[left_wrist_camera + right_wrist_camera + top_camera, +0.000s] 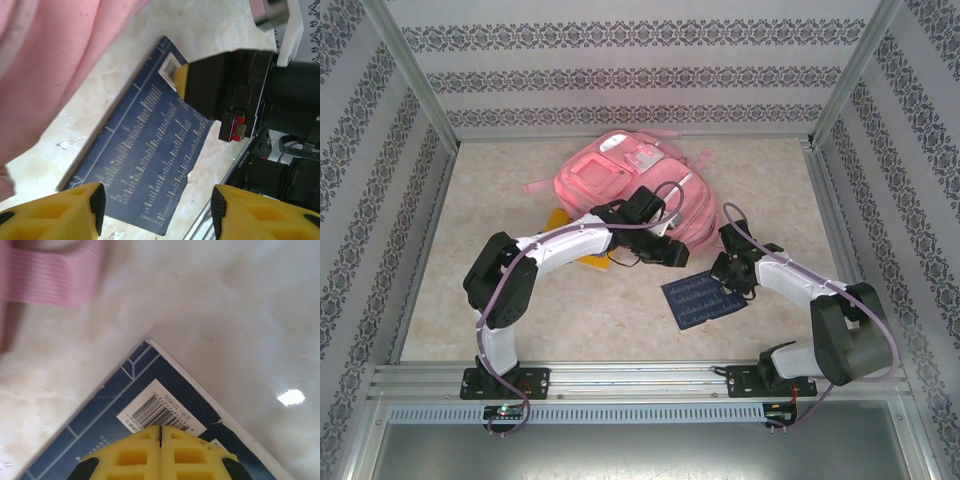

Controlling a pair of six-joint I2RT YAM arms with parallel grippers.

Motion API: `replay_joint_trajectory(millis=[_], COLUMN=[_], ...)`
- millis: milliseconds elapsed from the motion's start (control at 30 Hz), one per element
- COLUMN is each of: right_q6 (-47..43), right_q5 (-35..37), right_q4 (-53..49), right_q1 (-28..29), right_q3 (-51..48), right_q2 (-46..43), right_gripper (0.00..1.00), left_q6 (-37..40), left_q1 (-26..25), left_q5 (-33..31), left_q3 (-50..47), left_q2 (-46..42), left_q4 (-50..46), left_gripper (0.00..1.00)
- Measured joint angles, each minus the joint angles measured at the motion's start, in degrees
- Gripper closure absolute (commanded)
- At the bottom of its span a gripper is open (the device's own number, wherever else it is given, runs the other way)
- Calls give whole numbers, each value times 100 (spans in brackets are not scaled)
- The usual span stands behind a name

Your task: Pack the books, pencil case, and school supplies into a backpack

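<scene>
A navy book (703, 300) lies flat on the tabletop (570, 320), near the arm bases. The right end effector (160, 432), fingers pressed together, bears on its barcode corner, likely to pin it. The left end effector (157, 200) hangs over the book, fingers apart and empty, seemingly ready to take it. Beyond lies the backpack (620, 180), a yellow book (560, 220) at its near edge.

Pale marbled tabletop (470, 300) with 1 pink backpack (610, 180), 1 navy book (700, 298), 1 yellow book (592, 263)

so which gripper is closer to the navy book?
Right. The right gripper, shut, sits at the barcode corner of the navy book; the left gripper hangs open farther off, beside the backpack.
</scene>
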Motion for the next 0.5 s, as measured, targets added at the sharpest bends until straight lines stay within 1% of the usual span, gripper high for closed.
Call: replay_joint_trajectory(millis=[100, 133, 200, 333, 400, 500], right_q6=[-186, -203, -149, 354, 723, 1281], right_q5=[-90, -79, -57, 33, -20, -326], right_q4=[125, 103, -50, -588, -852, -1115], right_q1=[-2, -2, -15, -114, -116, -114], right_q3=[72, 72, 72, -55, -363, -1043], right_q2=[-273, -511, -1102, -2363, -2933, -3567], right_gripper=[74, 69, 64, 61, 61, 61], left_q6=[-28, -26, -31, -24, -17, 24], left_q1=[-109, -149, -197, -227, -234, -251], left_q5=[-26, -52, -96, -223, -286, -398], left_q3=[26, 52, 103, 238, 376, 629], left_q2=[186, 280, 461, 800, 942, 1141], left_q4=[107, 107, 118, 87, 33, -83], left_gripper=[41, 41, 41, 41, 41, 40])
